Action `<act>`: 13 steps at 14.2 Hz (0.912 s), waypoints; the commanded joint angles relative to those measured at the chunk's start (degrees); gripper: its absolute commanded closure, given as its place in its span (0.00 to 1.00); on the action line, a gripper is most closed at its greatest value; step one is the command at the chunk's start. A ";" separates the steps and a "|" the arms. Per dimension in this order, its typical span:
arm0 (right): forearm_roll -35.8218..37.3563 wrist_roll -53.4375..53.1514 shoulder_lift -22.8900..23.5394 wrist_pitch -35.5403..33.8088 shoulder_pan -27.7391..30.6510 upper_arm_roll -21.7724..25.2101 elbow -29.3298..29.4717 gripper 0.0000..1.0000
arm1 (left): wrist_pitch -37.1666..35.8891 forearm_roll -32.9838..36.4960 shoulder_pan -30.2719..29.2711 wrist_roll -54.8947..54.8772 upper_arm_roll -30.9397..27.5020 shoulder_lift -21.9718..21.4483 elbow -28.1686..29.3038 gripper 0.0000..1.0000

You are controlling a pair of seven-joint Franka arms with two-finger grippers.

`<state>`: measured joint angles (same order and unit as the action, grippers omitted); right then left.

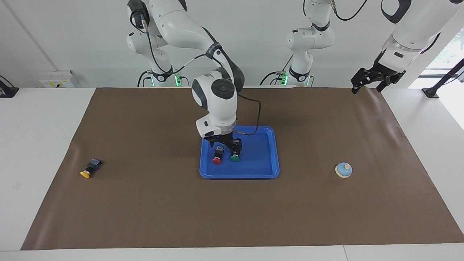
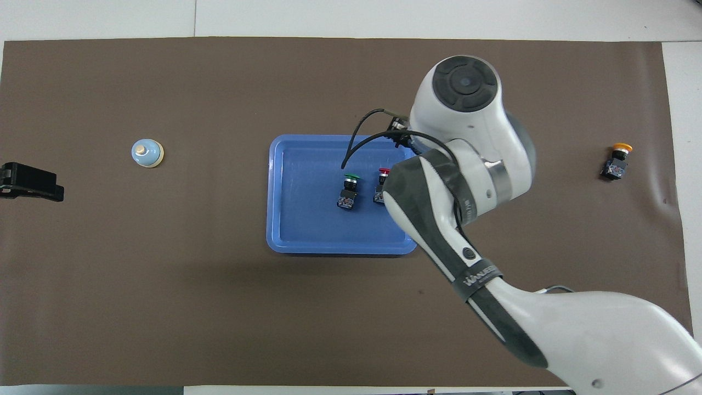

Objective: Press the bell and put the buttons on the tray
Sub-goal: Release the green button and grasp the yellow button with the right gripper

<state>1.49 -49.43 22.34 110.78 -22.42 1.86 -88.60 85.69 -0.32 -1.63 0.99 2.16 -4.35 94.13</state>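
The blue tray (image 1: 259, 168) lies mid-table, also in the overhead view (image 2: 307, 225). The red button (image 1: 217, 156) and the green button (image 1: 235, 155) lie side by side in it, caps pointing away from the robots; overhead shows the green one (image 2: 349, 189) and the red one (image 2: 381, 184) partly under the arm. My right gripper (image 1: 224, 144) hangs open just above them, mostly over the red one, holding nothing. The yellow button (image 1: 90, 169) (image 2: 617, 162) lies on the mat toward the right arm's end. The bell (image 1: 343, 170) (image 2: 147, 152) stands toward the left arm's end. My left gripper (image 1: 368, 86) (image 2: 33, 184) waits raised and open.
A brown mat (image 1: 145, 203) covers the table, with white table edge around it. The right arm's forearm and wrist (image 2: 466, 164) cover the tray's corner nearest the right arm in the overhead view.
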 commanded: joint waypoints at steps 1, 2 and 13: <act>0.18 11.05 -2.64 -3.27 8.41 -0.80 -1.57 0.00 | -1.23 -0.65 0.04 -0.47 -0.31 -0.22 -0.71 0.00; 0.44 15.63 -2.82 -3.72 11.14 -0.71 -1.57 0.00 | -1.23 -0.65 0.04 -0.47 -0.31 -0.22 -0.62 0.00; 6.59 47.40 -3.62 21.66 36.74 -0.63 -19.67 0.00 | -1.23 -0.65 0.04 -0.47 -0.31 -0.22 -0.71 0.00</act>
<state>6.97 -2.56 20.17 128.33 13.17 2.14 -104.00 85.69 -0.32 -1.63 0.99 2.16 -4.35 94.13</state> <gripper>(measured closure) 0.000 0.000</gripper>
